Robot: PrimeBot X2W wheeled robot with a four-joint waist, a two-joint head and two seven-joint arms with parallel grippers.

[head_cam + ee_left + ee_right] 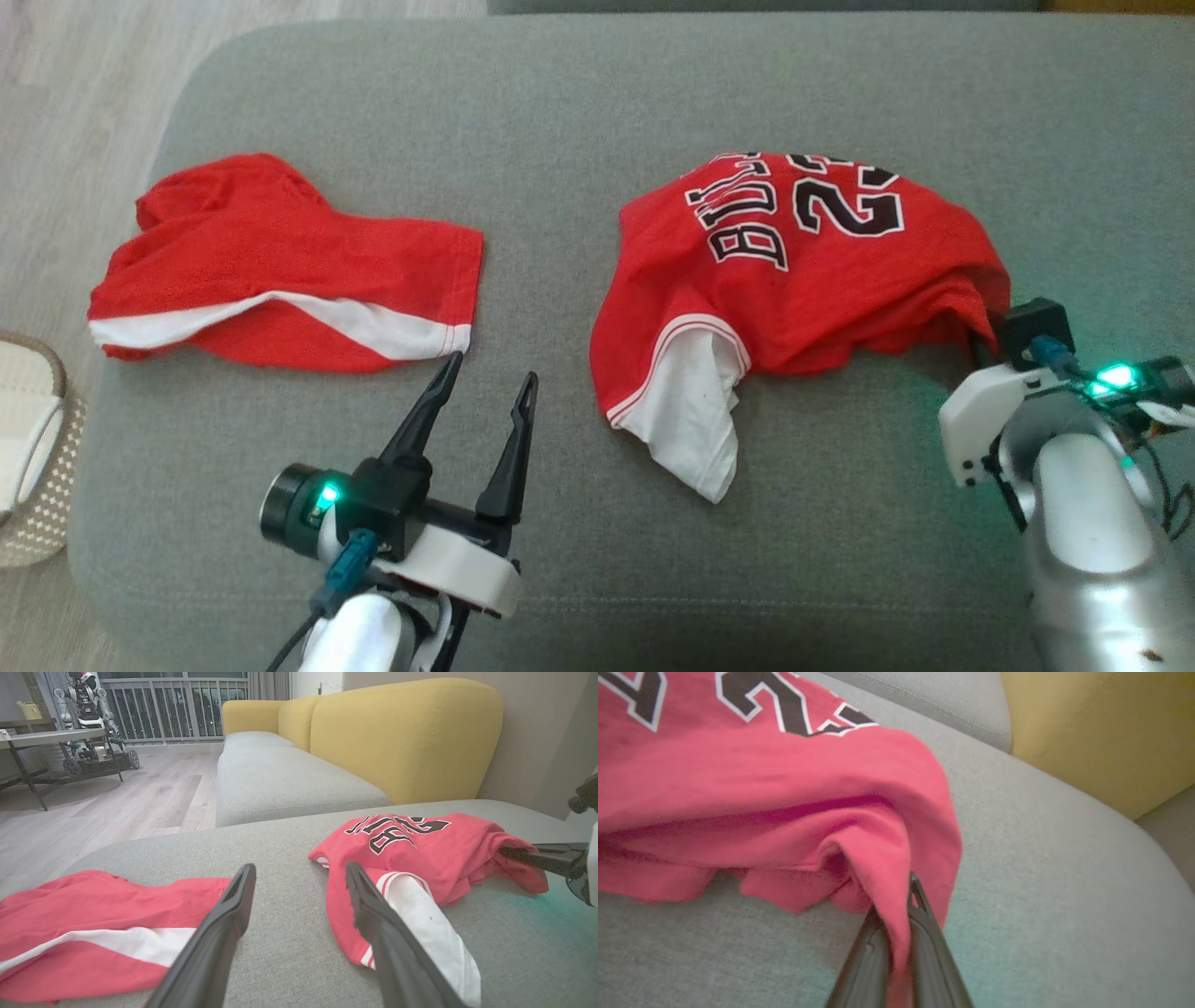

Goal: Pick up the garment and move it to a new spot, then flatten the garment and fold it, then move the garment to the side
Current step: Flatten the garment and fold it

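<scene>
Grey sofa seat (653,93) carries all the cloth, with a yellow backrest (406,732) rising behind it. The right pincer (894,896) is clenched on a bunched fold at the right edge of the red jersey (794,280). In the right wrist view the red cloth runs down between its two dark fingers, and in the head view the fingertips are hidden under the fabric. From that fold the jersey spreads leftward over the right half of the seat, crumpled. Its black-and-white lettering and number 23 face up near the far edge, and a white-lined flap points toward the near edge.

The left pincer (492,369) is released, its fingers spread apart over bare upholstery between the two garments and gripping nothing. Whether it touches the seat I cannot tell. Just beyond its left fingertip lies the hem corner of the red shorts (280,271), which have a white stripe and lie rumpled on the left half of the seat, well apart from the jersey.

A woven basket (33,448) stands beside the seat's left edge on the wooden floor (117,802). Far across that floor, a wheeled robot (86,700) stands by a railing.
</scene>
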